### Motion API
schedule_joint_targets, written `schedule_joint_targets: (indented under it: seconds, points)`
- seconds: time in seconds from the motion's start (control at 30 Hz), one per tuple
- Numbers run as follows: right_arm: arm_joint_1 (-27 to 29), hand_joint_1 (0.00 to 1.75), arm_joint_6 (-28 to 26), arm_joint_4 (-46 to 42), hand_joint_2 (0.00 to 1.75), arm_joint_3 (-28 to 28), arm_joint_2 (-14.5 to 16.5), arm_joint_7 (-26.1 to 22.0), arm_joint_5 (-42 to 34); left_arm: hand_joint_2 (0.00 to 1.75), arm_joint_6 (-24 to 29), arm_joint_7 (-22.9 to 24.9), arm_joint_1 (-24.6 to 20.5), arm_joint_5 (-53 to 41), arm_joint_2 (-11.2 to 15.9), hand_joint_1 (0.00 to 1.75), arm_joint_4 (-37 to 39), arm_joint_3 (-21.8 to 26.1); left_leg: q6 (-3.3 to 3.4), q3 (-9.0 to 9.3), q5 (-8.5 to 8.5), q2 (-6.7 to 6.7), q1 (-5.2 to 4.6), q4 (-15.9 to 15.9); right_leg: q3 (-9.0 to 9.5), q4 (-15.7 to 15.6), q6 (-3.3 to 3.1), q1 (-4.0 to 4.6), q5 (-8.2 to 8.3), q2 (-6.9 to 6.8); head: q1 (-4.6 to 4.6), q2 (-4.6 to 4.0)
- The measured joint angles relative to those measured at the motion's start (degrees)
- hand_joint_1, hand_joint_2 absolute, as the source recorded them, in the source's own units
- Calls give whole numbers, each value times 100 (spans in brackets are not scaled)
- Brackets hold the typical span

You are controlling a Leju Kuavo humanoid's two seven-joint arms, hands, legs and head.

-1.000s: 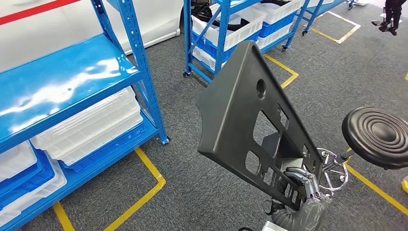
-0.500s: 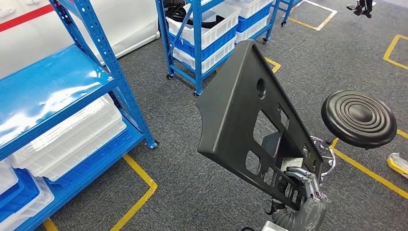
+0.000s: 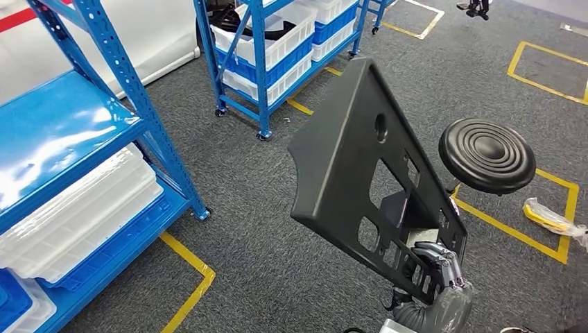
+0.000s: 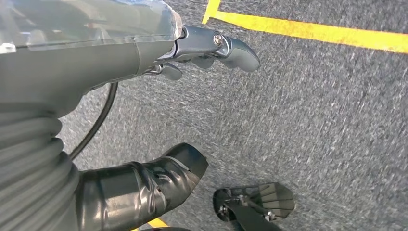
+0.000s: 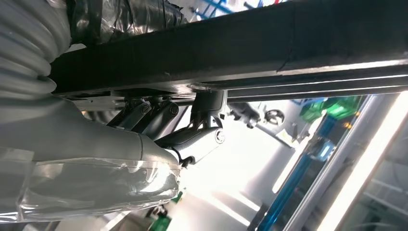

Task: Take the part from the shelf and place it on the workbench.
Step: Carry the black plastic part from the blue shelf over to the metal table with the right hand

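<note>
A large black plastic part (image 3: 360, 166), a flat panel with a round hole and several rectangular cut-outs, fills the centre of the head view and stands tilted, its narrow top corner toward the upper middle of the frame. The robot's right hand (image 3: 433, 267) grips the part's lower edge at the lower right of the frame, dark fingers (image 3: 421, 255) hooked through the cut-outs. In the right wrist view the same hand (image 5: 159, 125) clamps the part's dark edge (image 5: 288, 43), which runs across the upper half of that picture.

The left hand (image 4: 144, 96) hangs above grey carpet (image 4: 312, 120) in the left wrist view, holding nothing, its thumb and fingers apart and loosely extended.

A blue metal shelf (image 3: 62, 132) takes up the left side of the head view, with white crates (image 3: 76, 215) stacked on its lower level. A second blue rack (image 3: 260, 55) holding white and blue bins stands at the upper middle. A round black stool (image 3: 487, 155) sits right of the part, beside yellow floor tape (image 3: 513, 232).
</note>
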Motion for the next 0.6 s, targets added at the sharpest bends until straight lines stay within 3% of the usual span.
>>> schedule_joint_targets:
  seconds: [0.07,0.13,0.2,0.23,0.33,0.47,0.5,0.57,0.6]
  points:
    - [0,175,0,1,175,-1,0,0,-6,175,0,0,-4,1,0,0,0,0,-16,22,-21,99,-2,2,226,-454,-12,-6,331,-64,1,0]
    - [-2,175,1,1,175,0,1,0,-8,175,0,0,-10,0,0,0,0,0,-53,56,-55,175,-14,6,617,-1227,-62,39,627,-295,2,0]
    - [-2,175,1,1,175,2,2,0,-9,175,0,0,-9,0,0,0,0,0,-100,77,-83,252,-33,6,766,-1560,-122,104,674,-438,-1,0]
    - [-1,175,1,1,175,3,2,0,-9,175,-1,0,-11,-1,-1,0,0,0,-125,89,-90,301,-41,-2,760,-1576,-150,127,674,-405,-2,0]
    - [5,175,-1,-3,175,5,4,0,-10,175,-1,0,-21,-2,-7,0,0,0,-194,128,-160,368,-33,25,797,-1653,-238,84,716,-247,-5,0]
    - [8,175,-2,-4,175,7,6,0,-10,175,0,-1,-24,-2,-7,0,0,0,-210,95,-256,246,-20,143,829,-1691,-273,68,733,-205,-4,0]
    - [6,175,-3,-4,175,8,6,0,-10,175,-1,-1,-23,-2,-7,0,0,0,-214,30,-351,162,-20,291,832,-1696,-291,66,737,-182,-7,0]
    - [4,175,-6,-3,175,10,6,0,-15,175,-3,-2,-10,-2,-5,0,0,0,-232,-383,-665,-26,-17,1116,830,-1678,-336,67,736,-1,-14,0]
    - [4,175,-5,-3,175,10,6,0,-19,175,-5,-2,-2,-2,-5,0,0,0,-241,-518,-683,-77,-12,1349,827,-1659,-345,69,731,110,-15,0]
